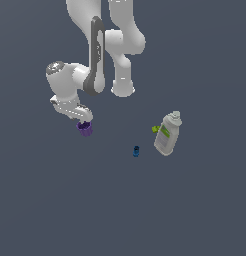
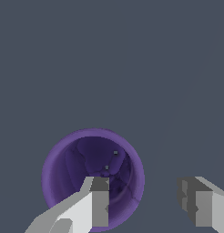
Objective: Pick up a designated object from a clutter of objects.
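The gripper point(image 2: 143, 207) hangs spread wide right over the small purple tapered cup with a rim point(image 2: 93, 177), gripping nothing. In the wrist view one finger point(image 2: 98, 207) points down into the cup's open mouth while the other point(image 2: 200, 207) stands outside the wall, so the rim on that side lies between them. I judge the cup light, stiff and thin-walled, likely smooth, so a pinch across the wall just below the rim should hold it; the taper could let it slip downward if the squeeze is slack.

In the exterior view the cup point(image 1: 85, 129) sits upright on the dark grey tabletop point(image 1: 55, 210), directly beneath the gripper point(image 1: 84, 120). Well apart toward the exterior view's right lie the tiny blue cylinder point(image 1: 136, 151) and, beyond it, the white-grey bottle with green label point(image 1: 167, 134).
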You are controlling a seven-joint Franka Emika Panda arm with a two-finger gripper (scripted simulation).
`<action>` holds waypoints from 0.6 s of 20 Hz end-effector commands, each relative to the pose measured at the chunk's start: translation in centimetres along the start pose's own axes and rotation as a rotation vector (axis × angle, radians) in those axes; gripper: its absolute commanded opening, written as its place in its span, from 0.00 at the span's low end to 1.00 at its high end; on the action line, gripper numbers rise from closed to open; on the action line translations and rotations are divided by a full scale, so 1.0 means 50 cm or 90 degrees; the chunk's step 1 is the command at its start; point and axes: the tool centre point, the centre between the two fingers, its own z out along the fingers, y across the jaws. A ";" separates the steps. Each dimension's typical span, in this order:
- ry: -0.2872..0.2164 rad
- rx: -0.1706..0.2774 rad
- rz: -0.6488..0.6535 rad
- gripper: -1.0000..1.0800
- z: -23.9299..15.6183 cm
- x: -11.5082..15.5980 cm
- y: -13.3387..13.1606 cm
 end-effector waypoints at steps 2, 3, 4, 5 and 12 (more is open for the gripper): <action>0.000 0.000 0.000 0.62 0.021 -0.002 0.001; 0.000 -0.001 0.001 0.62 0.028 -0.002 0.002; 0.000 -0.001 0.001 0.62 0.034 -0.003 0.002; 0.000 -0.001 0.001 0.62 0.040 -0.003 0.002; 0.000 -0.001 0.001 0.00 0.051 -0.002 0.002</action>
